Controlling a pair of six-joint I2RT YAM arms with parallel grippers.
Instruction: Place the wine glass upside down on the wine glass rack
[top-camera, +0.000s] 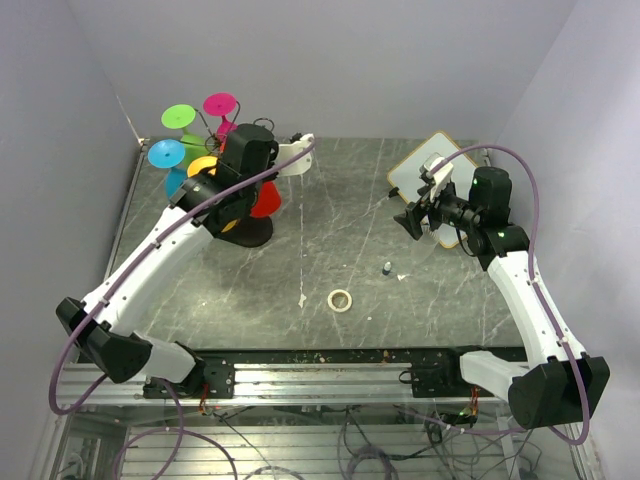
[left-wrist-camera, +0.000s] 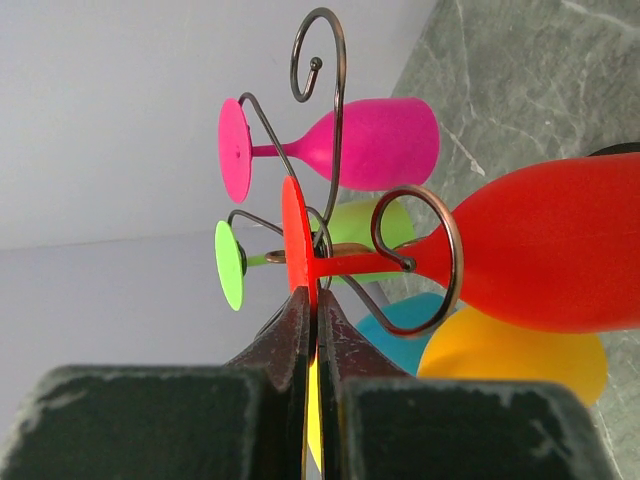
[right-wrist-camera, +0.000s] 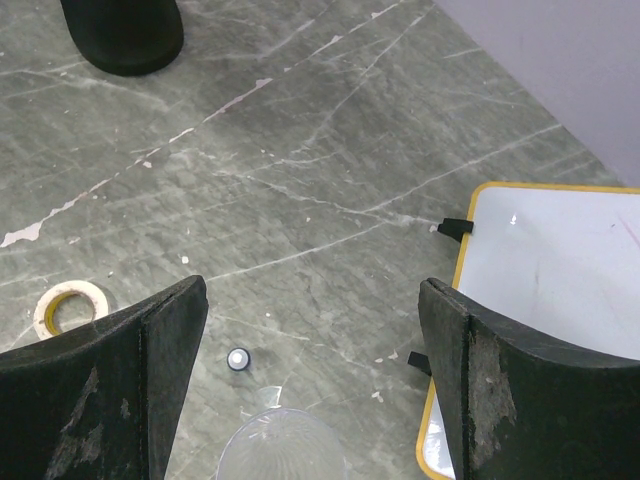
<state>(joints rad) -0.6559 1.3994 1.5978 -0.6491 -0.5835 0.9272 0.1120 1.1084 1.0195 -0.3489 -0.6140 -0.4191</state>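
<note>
Grey tabletop (top-camera: 330, 220) bore the wine glass rack (top-camera: 252, 235) at its far-left corner. With the left claw (left-wrist-camera: 312, 300) pinching the hooked red wine glass (left-wrist-camera: 540, 255) by its foot, release seemed next. The right claw (right-wrist-camera: 310, 300) stood wide, empty.

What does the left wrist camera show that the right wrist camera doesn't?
Only the left wrist view: the curled arms of the thin dark wire rack, a red frosted wine glass with its stem through one curl and its foot between the closed left jaws, plus a pink glass, green glass, blue glass and yellow glass.
Only the right wrist view: wide-open right jaws, a pale roll of tape, a small dark cap, a yellow-rimmed white board, and a black rounded base, maybe the rack's.
Both: the grey marbled tabletop.
</note>
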